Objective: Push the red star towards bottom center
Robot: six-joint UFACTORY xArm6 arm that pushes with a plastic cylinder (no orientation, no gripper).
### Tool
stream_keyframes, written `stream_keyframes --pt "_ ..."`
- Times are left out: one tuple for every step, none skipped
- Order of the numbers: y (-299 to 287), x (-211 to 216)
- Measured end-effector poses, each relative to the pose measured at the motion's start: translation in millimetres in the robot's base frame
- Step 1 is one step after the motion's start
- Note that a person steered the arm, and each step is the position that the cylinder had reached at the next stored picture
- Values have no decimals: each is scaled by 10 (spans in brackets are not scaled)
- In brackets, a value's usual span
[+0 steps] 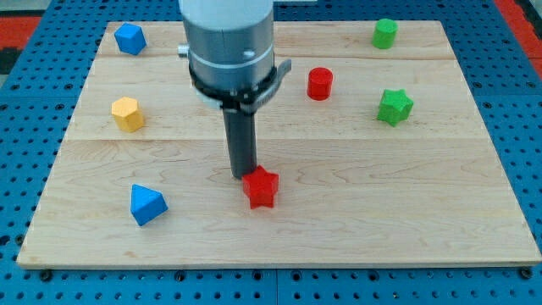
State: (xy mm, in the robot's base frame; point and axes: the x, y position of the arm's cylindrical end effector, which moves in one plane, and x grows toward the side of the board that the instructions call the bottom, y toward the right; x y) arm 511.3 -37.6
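The red star [262, 188] lies on the wooden board [356, 212], a little left of centre and in its lower half. My tip [243, 174] stands just at the star's upper left edge, touching or nearly touching it. The dark rod rises from there to the grey arm body at the view's top.
A red cylinder [319, 83] stands above and right of the star. A green star [395, 107] and a green cylinder [384, 33] are at the right. A yellow hexagonal block [127, 113], a blue block [129, 38] and a blue triangular block [147, 204] are at the left.
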Motion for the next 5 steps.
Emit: stream_keyframes --pt "26 -101" --pt "546 -420" --pt "562 -3" --pt "80 195" --pt "207 -84"
